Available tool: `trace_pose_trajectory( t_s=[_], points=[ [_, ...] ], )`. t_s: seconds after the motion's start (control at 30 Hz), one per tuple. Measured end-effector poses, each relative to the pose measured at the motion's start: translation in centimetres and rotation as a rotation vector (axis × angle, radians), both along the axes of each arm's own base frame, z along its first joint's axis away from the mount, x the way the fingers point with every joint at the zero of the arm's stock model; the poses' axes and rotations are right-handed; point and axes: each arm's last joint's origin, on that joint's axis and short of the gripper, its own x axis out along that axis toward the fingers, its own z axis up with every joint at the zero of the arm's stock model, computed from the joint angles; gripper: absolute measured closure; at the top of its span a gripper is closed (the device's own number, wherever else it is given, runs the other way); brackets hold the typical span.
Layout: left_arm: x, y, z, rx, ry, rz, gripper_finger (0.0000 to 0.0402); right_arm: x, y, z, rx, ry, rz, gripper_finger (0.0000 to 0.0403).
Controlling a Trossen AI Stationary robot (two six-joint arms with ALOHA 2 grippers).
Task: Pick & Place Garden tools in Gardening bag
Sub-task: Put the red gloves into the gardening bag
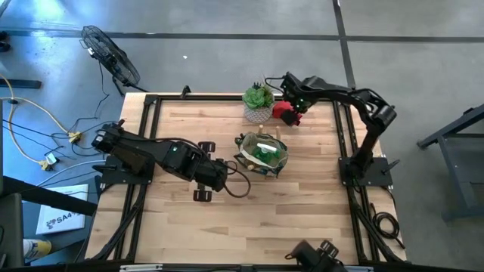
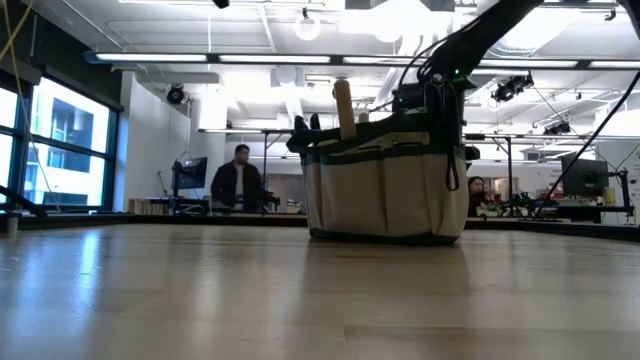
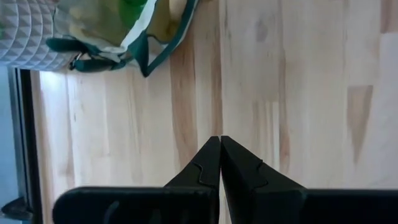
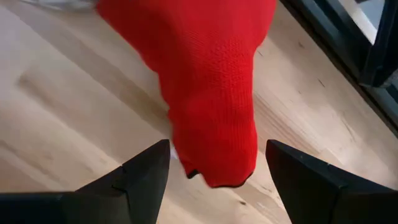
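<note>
Light wooden plank table top (image 1: 295, 204) framed by black metal rails. Green spiky plant in a white textured pot (image 1: 259, 103) stands at the far edge, near centre. Black round floor fan (image 1: 110, 54) on the grey floor beyond the far left corner. Yellow and white cables (image 1: 34, 113) lie left of the table. Person in dark clothing (image 2: 238, 182) stands in the room behind.

The wooden table (image 1: 249, 219) carries the gardening bag (image 1: 261, 155), a potted plant (image 1: 259, 102) and a red soft item (image 1: 287, 112), possibly a glove.
</note>
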Motion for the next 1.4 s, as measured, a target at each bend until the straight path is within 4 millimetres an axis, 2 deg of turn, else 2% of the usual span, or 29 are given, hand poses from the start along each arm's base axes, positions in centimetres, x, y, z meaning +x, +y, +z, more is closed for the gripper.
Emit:
trace_pose_trajectory(
  t_s=[0.33,0.47,0.6,0.77,0.93,1.03,1.13,1.4],
  points=[
    [0.0,-0.1,0.0,-0.043,0.002,0.041,0.0394,0.5,-1.1,-3.5,0.059,0.057,-0.020,0.0145],
    [0.0,-0.1,0.0,-0.059,0.007,0.037,0.0394,0.7,-1.3,-4.6,0.078,0.069,-0.047,0.0163],
    [0.0,-0.1,0.0,-0.060,0.006,0.037,0.0394,0.6,-1.3,-4.8,0.073,0.099,-0.063,0.0225],
    [0.1,-0.2,0.0,-0.063,-0.005,0.036,0.0394,0.2,-1.1,-4.7,0.069,0.156,-0.069,0.0367],
    [0.1,-0.2,0.0,-0.064,-0.006,0.036,0.0394,-0.1,-0.7,-4.6,0.070,0.218,-0.080,0.0377],
    [0.1,-0.2,0.0,-0.064,-0.006,0.037,0.0394,-0.2,-0.1,-3.9,0.023,0.285,-0.087,0.0377],
    [0.1,-0.2,0.0,-0.065,-0.006,0.040,0.0394,-0.2,0.6,-2.2,-0.013,0.255,-0.084,0.0377],
    [0.0,-0.2,0.0,-0.073,-0.008,0.057,0.0394,-1.3,3.4,4.9,-0.199,0.082,-0.104,0.0377]
  ],
)
